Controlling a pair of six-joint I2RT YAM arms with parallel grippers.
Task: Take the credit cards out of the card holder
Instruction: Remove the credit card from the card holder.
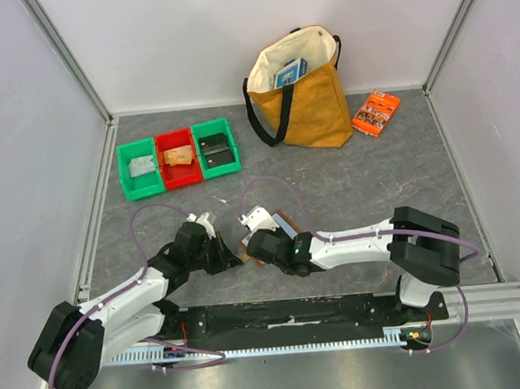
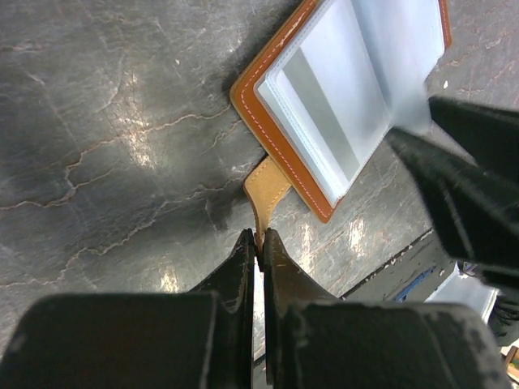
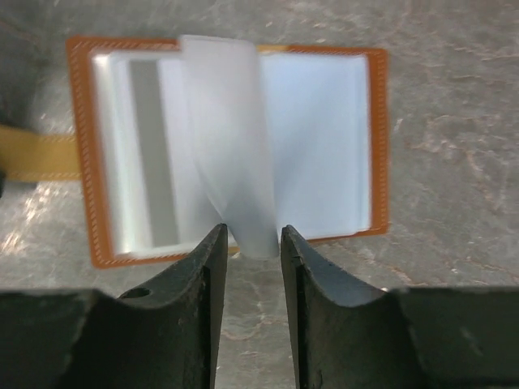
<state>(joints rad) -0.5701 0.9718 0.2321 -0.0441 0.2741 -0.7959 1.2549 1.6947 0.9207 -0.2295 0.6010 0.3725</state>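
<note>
Left end effector (image 2: 258, 241) is shut tight on the tan tab (image 2: 266, 185) of the card holder (image 3: 379, 138), which lies open & flat on the counter (image 2: 97, 121) near its front edge, btwn the two arms. Right end effector (image 3: 251, 237) sits at the holder's edge w/ jaws part-way apart either side of a floppy clear pocket page (image 3: 231, 138), can't tell if they actually pinch it. One pale card w/ a grey stripe (image 3: 152, 154) shows in a pocket on the tab side.
</note>
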